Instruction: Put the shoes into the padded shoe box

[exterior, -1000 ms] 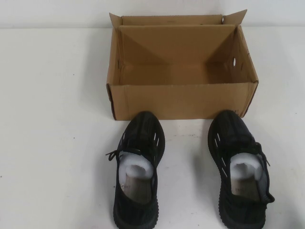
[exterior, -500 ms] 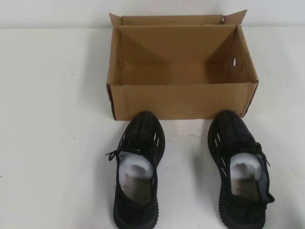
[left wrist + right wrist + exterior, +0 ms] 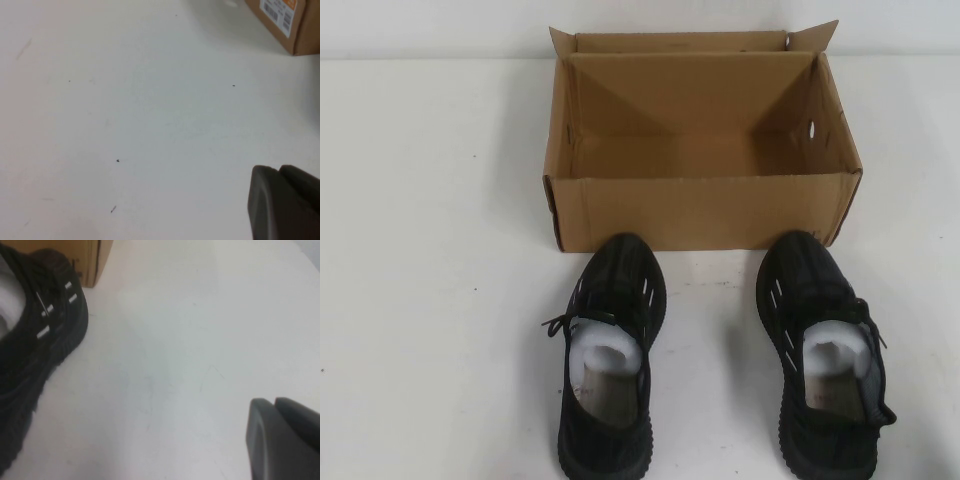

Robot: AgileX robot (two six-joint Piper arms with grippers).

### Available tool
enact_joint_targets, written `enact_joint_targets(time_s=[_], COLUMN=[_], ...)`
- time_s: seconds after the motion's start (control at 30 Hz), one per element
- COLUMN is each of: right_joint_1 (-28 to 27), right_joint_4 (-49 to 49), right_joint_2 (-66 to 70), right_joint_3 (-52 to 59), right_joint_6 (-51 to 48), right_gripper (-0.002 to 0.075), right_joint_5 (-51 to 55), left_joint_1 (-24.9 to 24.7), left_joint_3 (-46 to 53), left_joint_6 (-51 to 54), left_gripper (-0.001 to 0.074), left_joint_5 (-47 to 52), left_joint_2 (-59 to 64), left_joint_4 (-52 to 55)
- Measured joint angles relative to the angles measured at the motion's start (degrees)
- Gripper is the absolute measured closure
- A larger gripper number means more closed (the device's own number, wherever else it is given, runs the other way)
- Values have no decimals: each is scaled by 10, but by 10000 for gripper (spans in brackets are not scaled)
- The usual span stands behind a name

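Shoes point(image 3: 610, 350) toes touching box point(image 3: 700, 210) front edge; left gripper point(image 3: 285, 202), right gripper point(image 3: 282, 437) over bare table point(image 3: 430, 250), both shut.

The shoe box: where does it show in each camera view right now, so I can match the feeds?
High view: shoe box top centre, open, behind both shoes.
Left wrist view: one labelled corner, beyond left gripper.
Right wrist view: corner behind the right shoe; right gripper shut.
Shared landmark: the box.
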Motion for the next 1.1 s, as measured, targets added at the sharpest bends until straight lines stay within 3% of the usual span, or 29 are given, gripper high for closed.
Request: enact_joint_targets(time_s=[0.13, 0.4, 0.8, 0.97, 1.1], right_joint_1=[0, 1, 1, 1, 1], right_joint_4=[69, 318, 473, 499, 427], right_joint_2=[0, 0, 0, 48, 162], right_joint_3=[0, 0, 0, -27, -112], right_joint_6=[7, 27, 33, 34, 34], right_gripper=[735, 735, 734, 733, 733], right_joint_5=[-24, -107, -169, -96, 19], left_joint_1=[0, 0, 0, 0, 0], left_joint_3=[0, 0, 0, 0, 0], left_joint_6=[0, 0, 0, 0, 0], left_gripper=[739, 739, 739, 739, 739], left_joint_5=[0, 0, 0, 0, 0], left_joint_2=[0, 0, 0, 0, 0], left_joint_4=[0, 0, 0, 0, 0])
